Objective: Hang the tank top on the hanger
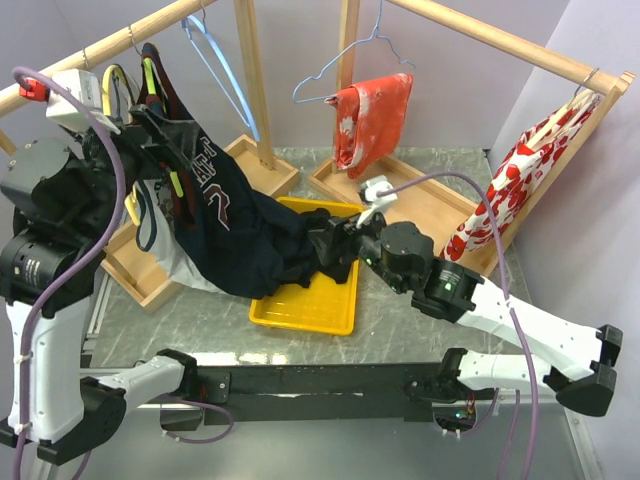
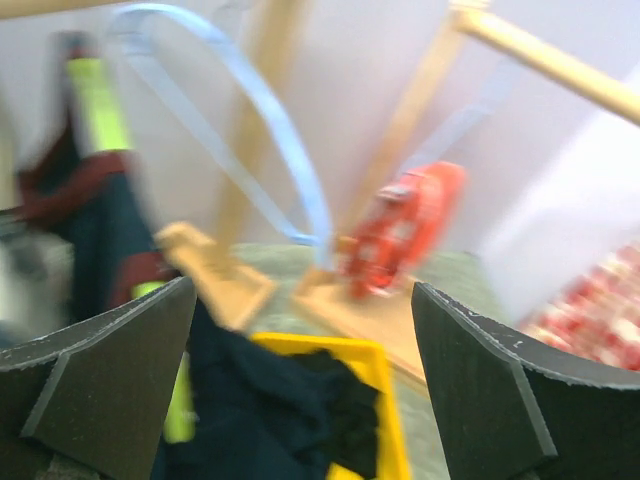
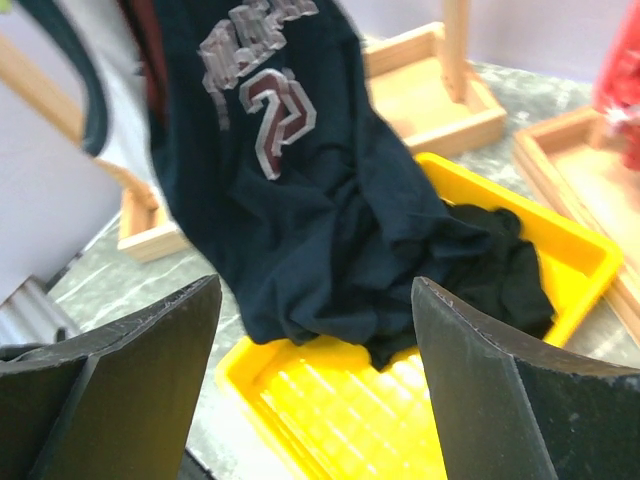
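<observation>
While tank top (image 1: 225, 215) crosses tray (image 1: 300, 315) rim, left claw (image 2: 303, 290) apart, right claw (image 3: 315, 285) apart

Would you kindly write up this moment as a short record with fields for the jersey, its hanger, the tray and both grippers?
Garment: dark navy sleeveless jersey with red trim and white number, top end raised at the left, lower end trailing into the tray
Hanger: thin lime-green plastic hanger, high on the left, partly covered by the jersey
Tray: yellow plastic tray, under the jersey's lower end
Left gripper: open, empty, near the hanger
Right gripper: open, empty, facing the jersey over the tray
Unclear: whether both shoulders sit on the hanger
</observation>
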